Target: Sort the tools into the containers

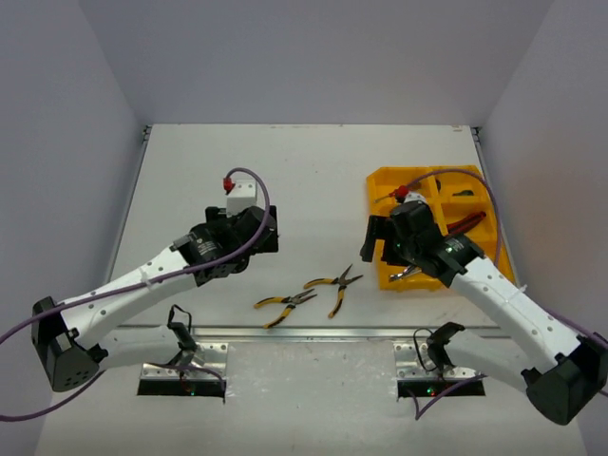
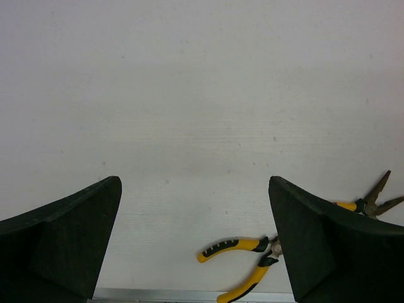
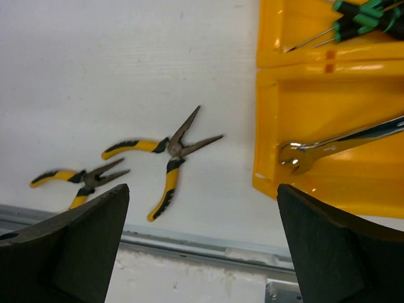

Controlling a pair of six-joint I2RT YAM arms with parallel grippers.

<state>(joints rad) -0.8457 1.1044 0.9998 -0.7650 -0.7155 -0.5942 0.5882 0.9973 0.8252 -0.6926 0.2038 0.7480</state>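
Two needle-nose pliers with glossy yellow, black-tipped handles lie apart on the matte white table (image 1: 190, 161). The left pliers (image 1: 285, 304) and right pliers (image 1: 337, 283) both point their noses right, toward the moulded yellow tray (image 1: 376, 195). A shiny wrench (image 3: 334, 144) lies in what seems to be the tray's near compartment, its open end by the left wall. The left gripper (image 2: 194, 183) and right gripper (image 3: 202, 189) are both spread wide, grasping nothing.

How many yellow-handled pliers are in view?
2, both on the table: one pair nearer the left arm, the other closer to the yellow tray. The tray is partly covered, so more may hide there.
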